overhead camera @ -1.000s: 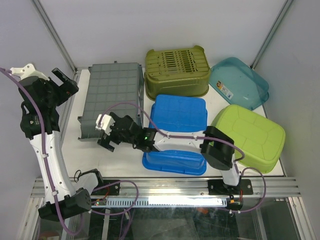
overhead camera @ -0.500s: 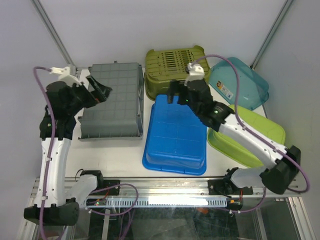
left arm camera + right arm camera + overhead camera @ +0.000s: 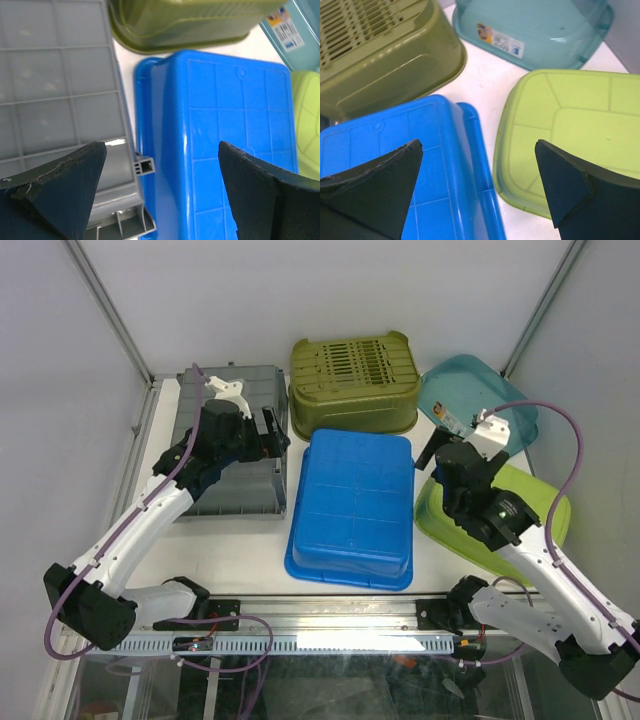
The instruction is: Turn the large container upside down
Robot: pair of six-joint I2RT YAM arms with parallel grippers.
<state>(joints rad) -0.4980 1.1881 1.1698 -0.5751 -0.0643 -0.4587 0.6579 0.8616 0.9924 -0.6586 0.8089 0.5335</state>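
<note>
From above, five containers lie bottom-up on the white worktop (image 3: 240, 550), one of each colour, their insides hidden. A gray crate (image 3: 240, 490) with a gridded base sits at the left. A blue tub (image 3: 355, 505) lies in the middle, just beside it. An olive slatted basket (image 3: 352, 380) stands behind the blue tub. A teal tub (image 3: 465, 390) is at the back right and a lime tub (image 3: 548, 508) at the near right. The gray crate and the blue tub are the two biggest; which one counts as the large container cannot be told. The left tool (image 3: 275, 435) hangs over the gray crate's right edge, and the right tool (image 3: 445, 450) hangs where the blue, teal and lime tubs meet. Both are spread wide and hold nothing.

In the left wrist view, two dark fingers (image 3: 60, 185) stand far apart with nothing between them. Below them are the gray crate's corner and the blue tub's base, side by side.

In the right wrist view, the fingers (image 3: 370, 185) are likewise splayed and bare. They frame the blue tub's corner, the lime tub's base, the labelled teal tub and the olive basket.
</note>
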